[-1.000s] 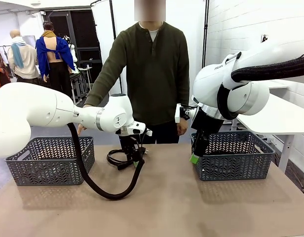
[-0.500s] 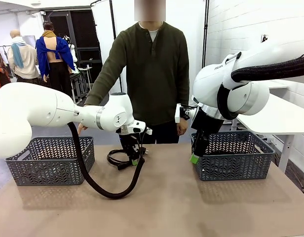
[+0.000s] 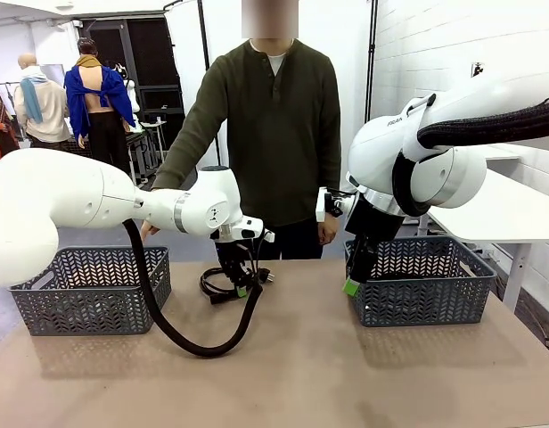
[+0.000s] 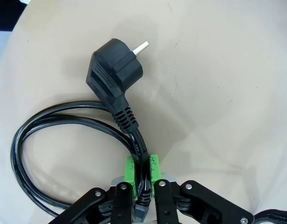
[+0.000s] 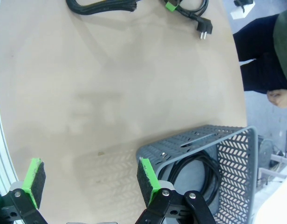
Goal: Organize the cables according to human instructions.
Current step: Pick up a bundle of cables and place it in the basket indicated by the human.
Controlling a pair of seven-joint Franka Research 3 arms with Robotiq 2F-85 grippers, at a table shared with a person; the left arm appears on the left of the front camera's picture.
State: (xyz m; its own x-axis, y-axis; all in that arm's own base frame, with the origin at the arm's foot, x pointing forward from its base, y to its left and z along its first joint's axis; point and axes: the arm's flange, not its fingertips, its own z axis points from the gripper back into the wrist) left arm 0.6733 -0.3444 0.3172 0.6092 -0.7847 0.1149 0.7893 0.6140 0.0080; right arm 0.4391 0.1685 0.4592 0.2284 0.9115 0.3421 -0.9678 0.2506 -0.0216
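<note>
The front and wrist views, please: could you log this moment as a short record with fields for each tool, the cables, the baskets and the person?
left tool: shut on the cable on the table, gripping near its plug
right tool: open, holding nothing, above the near edge of the right basket
cable in right basket: coiled, lying inside
left basket: contents cannot be told
person: standing at the far side of the table, one arm reaching out, the other down
</note>
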